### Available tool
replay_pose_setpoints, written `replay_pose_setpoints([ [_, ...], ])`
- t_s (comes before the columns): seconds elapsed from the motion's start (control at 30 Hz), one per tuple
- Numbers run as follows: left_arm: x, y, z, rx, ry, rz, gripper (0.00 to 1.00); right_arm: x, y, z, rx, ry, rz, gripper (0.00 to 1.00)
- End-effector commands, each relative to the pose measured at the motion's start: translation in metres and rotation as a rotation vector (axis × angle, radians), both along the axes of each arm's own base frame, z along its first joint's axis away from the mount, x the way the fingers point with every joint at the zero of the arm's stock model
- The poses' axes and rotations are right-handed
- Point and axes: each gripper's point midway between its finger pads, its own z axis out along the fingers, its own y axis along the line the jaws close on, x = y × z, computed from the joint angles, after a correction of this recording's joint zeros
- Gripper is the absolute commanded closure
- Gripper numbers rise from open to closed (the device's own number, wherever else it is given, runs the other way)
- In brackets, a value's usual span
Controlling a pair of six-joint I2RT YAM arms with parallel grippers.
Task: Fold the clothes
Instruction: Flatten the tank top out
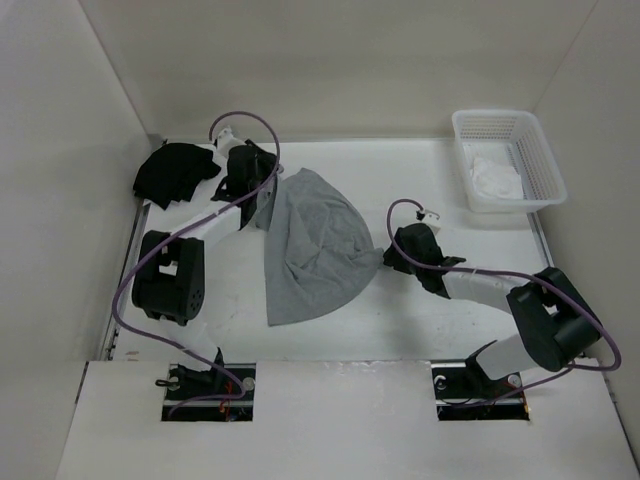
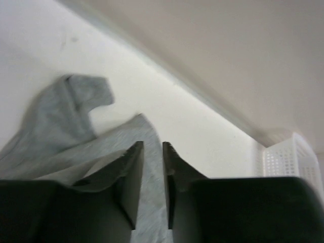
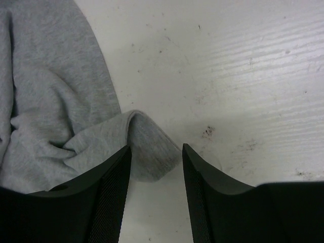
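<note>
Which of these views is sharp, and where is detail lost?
Left wrist: soft all over, grey top and basket fuzzy. Right wrist: crisp, table scuffs and knit clear. Top external: even light, faint shadows, black garment without detail.

Left gripper point(image 2: 152, 146) jaws stand a narrow slit apart. Grey top point(image 2: 55, 126) lies rumpled on the white desk point(image 2: 177, 109), and its fabric shows through the slit; can't tell if it's pinched. One strap end sticks up at upper left. White perforated basket point(image 2: 288, 158) at far right, by the wall point(image 2: 228, 40).
</note>
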Motion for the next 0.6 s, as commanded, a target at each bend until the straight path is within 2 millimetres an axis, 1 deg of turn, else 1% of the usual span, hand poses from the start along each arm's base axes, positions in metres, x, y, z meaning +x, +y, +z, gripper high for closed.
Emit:
replay_pose_setpoints([
  [0.0, 0.003, -0.025, 0.017, 0.057, -0.010, -0.113, 0.71, -0.001, 0.007, 0.002, 0.064, -0.034, -0.021, 0.51],
  [0.07, -0.018, -0.013, -0.002, 0.082, 0.026, -0.063, 0.59, -0.004, 0.016, 0.001, 0.112, -0.019, 0.018, 0.52],
  [0.1, -0.025, -0.009, -0.007, 0.083, 0.036, -0.047, 0.58, -0.004, 0.018, 0.001, 0.122, -0.016, 0.027, 0.52],
  [0.17, -0.053, 0.004, -0.023, 0.089, 0.070, -0.008, 0.58, -0.005, 0.020, 0.001, 0.134, -0.009, 0.038, 0.54],
  [0.2, -0.072, 0.008, -0.033, 0.095, 0.090, -0.003, 0.59, -0.006, 0.019, 0.001, 0.134, -0.007, 0.038, 0.57],
  [0.23, -0.087, 0.009, -0.039, 0.101, 0.103, -0.005, 0.61, -0.007, 0.018, 0.001, 0.134, -0.008, 0.039, 0.61],
  [0.27, -0.108, 0.011, -0.050, 0.113, 0.123, -0.014, 0.63, -0.007, 0.018, 0.001, 0.135, -0.010, 0.038, 0.65],
  [0.33, -0.147, 0.010, -0.067, 0.136, 0.166, -0.045, 0.65, -0.001, 0.013, 0.003, 0.135, -0.025, 0.024, 0.74],
  [0.37, -0.172, 0.010, -0.080, 0.158, 0.213, -0.066, 0.65, 0.002, 0.014, 0.005, 0.139, -0.027, 0.028, 0.85],
  [0.4, -0.189, 0.012, -0.089, 0.180, 0.254, -0.077, 0.65, 0.005, 0.012, 0.009, 0.128, -0.040, 0.031, 0.91],
  [0.43, -0.207, 0.014, -0.098, 0.202, 0.300, -0.090, 0.65, 0.007, 0.009, 0.017, 0.103, -0.062, 0.035, 0.94],
  [0.47, -0.223, 0.016, -0.106, 0.220, 0.344, -0.101, 0.65, 0.009, 0.001, 0.026, 0.059, -0.089, 0.020, 0.95],
  [0.5, -0.247, 0.020, -0.116, 0.245, 0.413, -0.114, 0.65, 0.007, -0.010, 0.043, -0.031, -0.134, -0.008, 0.96],
  [0.57, -0.264, 0.024, -0.122, 0.252, 0.464, -0.117, 0.64, -0.002, -0.013, 0.060, -0.115, -0.169, -0.010, 0.95],
])
